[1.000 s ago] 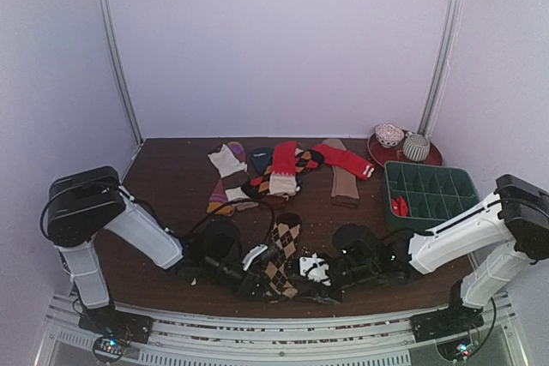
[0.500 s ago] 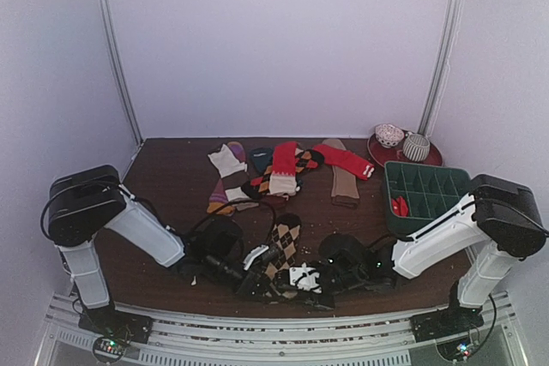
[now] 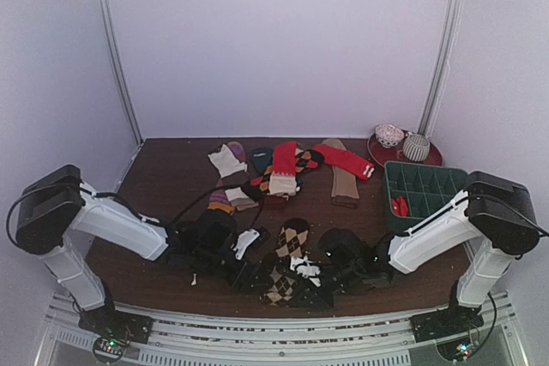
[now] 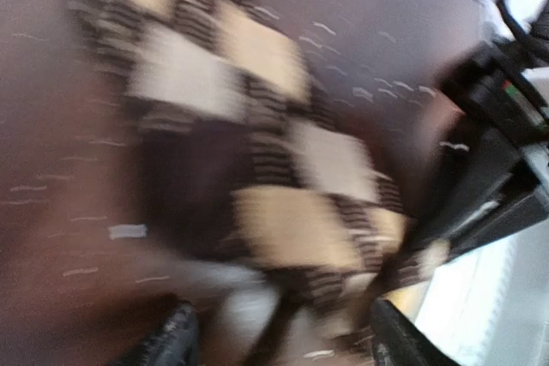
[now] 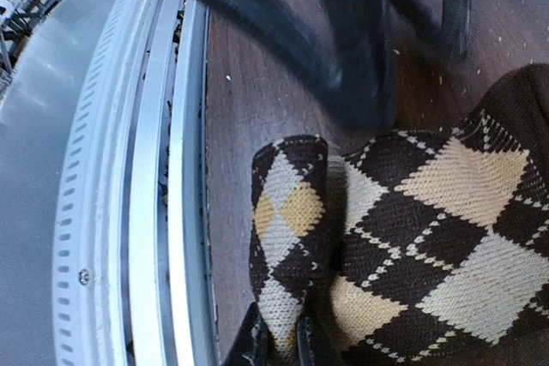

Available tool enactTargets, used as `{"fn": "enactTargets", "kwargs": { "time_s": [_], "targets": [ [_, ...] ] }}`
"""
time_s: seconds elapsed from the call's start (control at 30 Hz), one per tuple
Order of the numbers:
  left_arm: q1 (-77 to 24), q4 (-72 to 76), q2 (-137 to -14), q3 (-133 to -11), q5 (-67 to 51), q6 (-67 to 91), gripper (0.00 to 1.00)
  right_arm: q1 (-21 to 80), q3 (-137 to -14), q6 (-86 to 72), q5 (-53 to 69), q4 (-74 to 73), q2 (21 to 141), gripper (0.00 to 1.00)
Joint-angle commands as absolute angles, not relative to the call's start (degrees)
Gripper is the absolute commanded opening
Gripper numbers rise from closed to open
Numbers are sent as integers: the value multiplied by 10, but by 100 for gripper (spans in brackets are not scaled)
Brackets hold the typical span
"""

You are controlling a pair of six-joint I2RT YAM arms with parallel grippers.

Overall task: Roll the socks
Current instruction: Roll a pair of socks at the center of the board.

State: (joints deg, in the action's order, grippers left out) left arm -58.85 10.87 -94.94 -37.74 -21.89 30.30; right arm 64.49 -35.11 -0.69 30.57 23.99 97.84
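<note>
argyle sock (image 3: 288, 256) is now folded at its end; left fingers (image 4: 283, 339) have let go and spread; right fingers (image 5: 283, 340) pinch the fold.

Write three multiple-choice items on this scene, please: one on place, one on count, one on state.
1. Where is the green tray? A far left; B right side; C centre.
2. How many balls lie on the red plate? A one; B two; C four.
3. The right gripper is: A open; B shut on the argyle sock; C holding a red sock.
Key: B, the top view shows it at the right; B, two balls show; B, its fingers pinch the sock's folded end.
</note>
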Motion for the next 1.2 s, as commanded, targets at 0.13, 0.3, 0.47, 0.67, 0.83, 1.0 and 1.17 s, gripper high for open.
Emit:
{"fn": "enactTargets", "kwargs": {
  "time_s": [0.13, 0.3, 0.47, 0.67, 0.83, 1.0, 1.17],
  "targets": [
    [-615, 237, -758, -241, 25, 192, 74, 575, -335, -191, 472, 226, 1013, 10],
    [-699, 281, -772, -260, 37, 77, 72, 528, -382, -294, 529, 199, 1069, 11],
    [-742, 295, -882, -315, 26, 24, 71, 506, -411, -320, 571, 178, 1106, 11],
    [-747, 323, -943, -322, 21, 6, 68, 492, -446, -269, 579, 89, 1128, 11],
    [-748, 317, -976, -338, 37, -15, 58, 487, -464, -239, 586, 45, 1139, 11],
    [-748, 328, -1004, -342, 40, -11, 36, 484, -472, -227, 591, 31, 1146, 11],
    [-747, 316, -1016, -347, 43, 4, 18, 483, -470, -228, 593, 33, 1149, 11]
  ]
}}
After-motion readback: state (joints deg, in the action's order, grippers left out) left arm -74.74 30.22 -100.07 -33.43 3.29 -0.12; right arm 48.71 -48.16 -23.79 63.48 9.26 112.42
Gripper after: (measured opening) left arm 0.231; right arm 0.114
